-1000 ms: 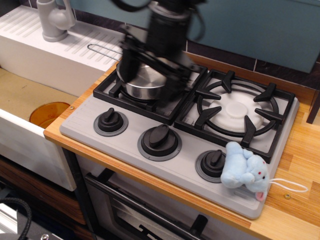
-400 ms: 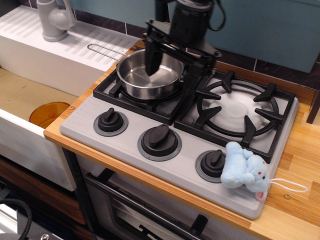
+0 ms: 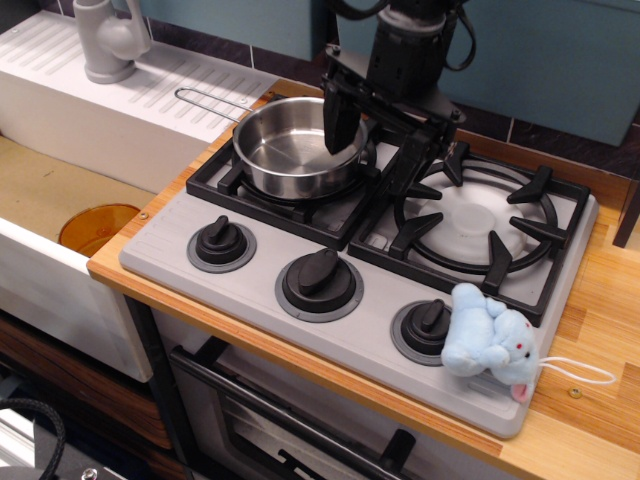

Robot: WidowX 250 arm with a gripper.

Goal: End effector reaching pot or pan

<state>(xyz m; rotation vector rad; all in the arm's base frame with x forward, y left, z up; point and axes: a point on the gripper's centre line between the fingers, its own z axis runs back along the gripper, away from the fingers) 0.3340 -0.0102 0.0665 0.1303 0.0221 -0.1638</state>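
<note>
A grey toy stove (image 3: 250, 290) with black grates is set into a wooden worktop (image 3: 590, 420), backed by a teal wall with a dark tile strip. To its side, a white sink unit (image 3: 110, 120) with a grey tap (image 3: 105, 38) is seen, and an orange bowl (image 3: 95, 228) lies in the basin. Three black knobs (image 3: 318, 280) are lined along the stove's front, and a pale blue soft toy (image 3: 488, 342) is propped by the last knob.

A shiny steel pan (image 3: 285, 150) is placed on the rear grate nearest the sink, its thin wire handle (image 3: 205, 98) reaching over the sink unit. The inside is bare and reflective.

The black gripper (image 3: 372, 150) is held over the pan's right rim, its jaws spread wide: one finger is lowered inside the pan, the other outside it, above the grates. Nothing is pinched between them.
</note>
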